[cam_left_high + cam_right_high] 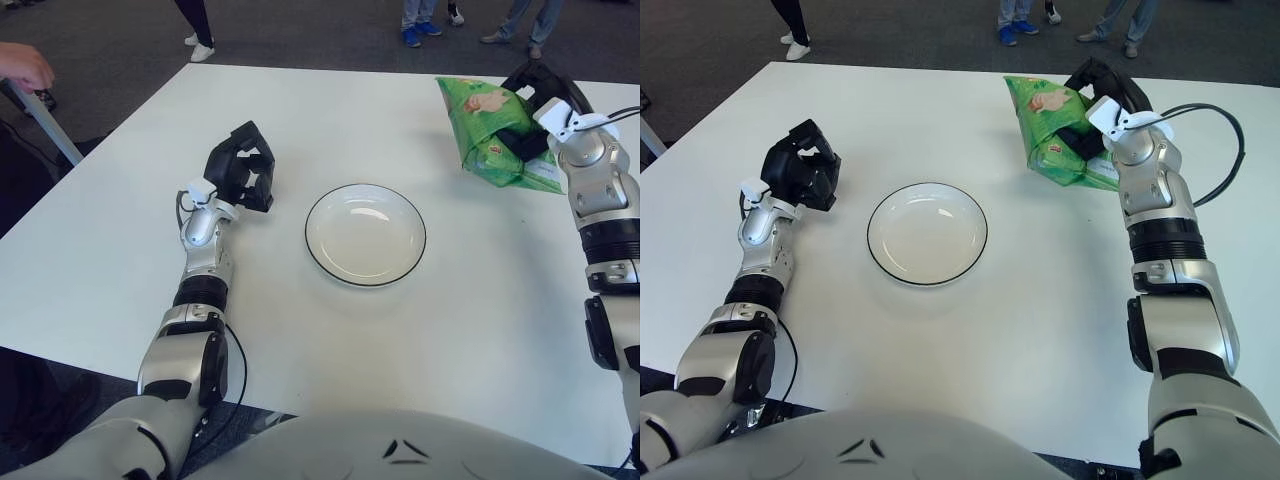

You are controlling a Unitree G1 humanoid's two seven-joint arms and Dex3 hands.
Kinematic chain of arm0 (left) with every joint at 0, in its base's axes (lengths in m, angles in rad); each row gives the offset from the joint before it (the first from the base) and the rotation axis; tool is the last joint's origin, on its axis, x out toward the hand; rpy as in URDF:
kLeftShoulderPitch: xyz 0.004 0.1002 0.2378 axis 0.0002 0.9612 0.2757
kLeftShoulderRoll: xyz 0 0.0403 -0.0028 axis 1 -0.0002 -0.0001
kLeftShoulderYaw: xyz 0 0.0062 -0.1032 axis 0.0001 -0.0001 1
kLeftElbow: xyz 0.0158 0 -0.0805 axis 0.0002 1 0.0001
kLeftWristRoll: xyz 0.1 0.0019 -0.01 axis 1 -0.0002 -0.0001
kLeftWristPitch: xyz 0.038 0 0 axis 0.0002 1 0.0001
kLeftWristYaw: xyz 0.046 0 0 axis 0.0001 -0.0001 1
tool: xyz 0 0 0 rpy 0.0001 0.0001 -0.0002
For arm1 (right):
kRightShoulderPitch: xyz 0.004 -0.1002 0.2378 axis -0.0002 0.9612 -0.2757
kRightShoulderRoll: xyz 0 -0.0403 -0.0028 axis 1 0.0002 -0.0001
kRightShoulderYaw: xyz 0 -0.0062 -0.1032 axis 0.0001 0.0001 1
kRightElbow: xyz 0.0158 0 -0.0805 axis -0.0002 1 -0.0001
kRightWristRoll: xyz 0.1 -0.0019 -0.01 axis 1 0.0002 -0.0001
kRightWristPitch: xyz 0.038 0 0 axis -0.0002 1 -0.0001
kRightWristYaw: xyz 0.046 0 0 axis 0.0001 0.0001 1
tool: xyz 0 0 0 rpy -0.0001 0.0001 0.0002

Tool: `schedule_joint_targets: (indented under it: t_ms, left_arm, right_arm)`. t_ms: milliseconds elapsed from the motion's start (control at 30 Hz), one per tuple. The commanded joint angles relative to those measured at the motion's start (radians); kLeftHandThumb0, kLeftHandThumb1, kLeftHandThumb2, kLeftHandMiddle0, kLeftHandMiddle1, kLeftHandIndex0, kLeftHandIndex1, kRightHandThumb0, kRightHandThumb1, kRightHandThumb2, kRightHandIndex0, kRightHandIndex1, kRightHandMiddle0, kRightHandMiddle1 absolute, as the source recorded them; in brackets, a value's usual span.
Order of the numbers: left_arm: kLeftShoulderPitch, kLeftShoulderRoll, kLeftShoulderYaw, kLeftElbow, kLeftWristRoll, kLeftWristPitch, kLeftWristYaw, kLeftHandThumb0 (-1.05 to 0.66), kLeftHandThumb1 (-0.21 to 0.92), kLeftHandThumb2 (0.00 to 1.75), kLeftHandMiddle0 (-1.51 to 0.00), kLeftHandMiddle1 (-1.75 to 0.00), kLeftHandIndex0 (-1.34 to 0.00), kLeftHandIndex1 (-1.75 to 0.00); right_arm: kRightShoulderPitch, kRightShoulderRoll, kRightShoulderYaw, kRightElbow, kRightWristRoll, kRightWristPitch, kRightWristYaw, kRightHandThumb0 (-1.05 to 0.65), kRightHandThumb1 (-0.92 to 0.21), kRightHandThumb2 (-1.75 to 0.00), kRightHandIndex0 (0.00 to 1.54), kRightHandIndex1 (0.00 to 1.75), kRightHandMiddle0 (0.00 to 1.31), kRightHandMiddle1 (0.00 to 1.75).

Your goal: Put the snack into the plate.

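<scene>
A green snack bag is held tilted just above the far right of the white table, with my right hand shut on its right side; black fingers press into the front of the bag. A white plate with a dark rim sits empty in the middle of the table, well to the left of and nearer than the bag. My left hand is idle to the left of the plate, its fingers curled and holding nothing.
The table's far edge runs close behind the bag. People's feet show on the dark floor beyond it. A person's hand shows at the far left, beside another table's leg.
</scene>
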Motion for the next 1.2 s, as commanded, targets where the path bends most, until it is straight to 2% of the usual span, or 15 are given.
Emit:
schedule_joint_targets:
  t_ms: [0, 333, 600, 867, 1067, 1167]
  left_arm:
    - [0.107, -0.038, 0.001, 0.081, -0.017, 0.007, -0.005, -0.56, 0.13, 1.55, -1.36, -1.75, -0.77, -1.75]
    - [0.105, -0.04, 0.005, 0.083, -0.021, 0.016, -0.005, -0.55, 0.15, 1.52, -1.36, -1.75, -0.75, -1.75]
    - [0.101, -0.042, 0.009, 0.089, -0.029, 0.024, -0.011, -0.55, 0.15, 1.52, -1.36, -1.75, -0.75, -1.75]
    - [0.095, -0.04, 0.012, 0.094, -0.03, 0.035, -0.019, -0.54, 0.17, 1.5, -1.35, -1.75, -0.74, -1.75]
    - [0.096, -0.041, 0.012, 0.096, -0.015, 0.023, 0.001, -0.54, 0.16, 1.51, -1.35, -1.75, -0.74, -1.75]
    - [0.096, -0.041, 0.011, 0.095, -0.015, 0.027, 0.004, -0.55, 0.16, 1.51, -1.35, -1.75, -0.75, -1.75]
  right_arm:
    - [-0.008, 0.015, -0.024, -0.081, 0.022, 0.049, 0.019, 0.0, 0.03, -1.68, 0.9, 1.64, 0.65, 1.75]
    - [-0.014, 0.015, -0.012, -0.192, -0.011, 0.077, 0.022, 0.0, 0.05, -1.68, 0.93, 1.6, 0.66, 1.75]
    - [0.006, 0.03, 0.005, -0.276, -0.061, 0.039, -0.018, 0.0, 0.03, -1.67, 0.9, 1.63, 0.65, 1.75]
    - [0.007, 0.015, 0.034, -0.317, -0.095, -0.052, 0.001, 0.0, 0.09, -1.73, 0.96, 1.6, 0.69, 1.75]
    - [0.014, 0.019, 0.037, -0.333, -0.086, -0.103, 0.025, 0.0, 0.11, -1.74, 0.98, 1.59, 0.71, 1.75]
    - [0.015, 0.029, 0.048, -0.346, -0.069, -0.156, 0.045, 0.0, 0.11, -1.75, 0.98, 1.59, 0.71, 1.75]
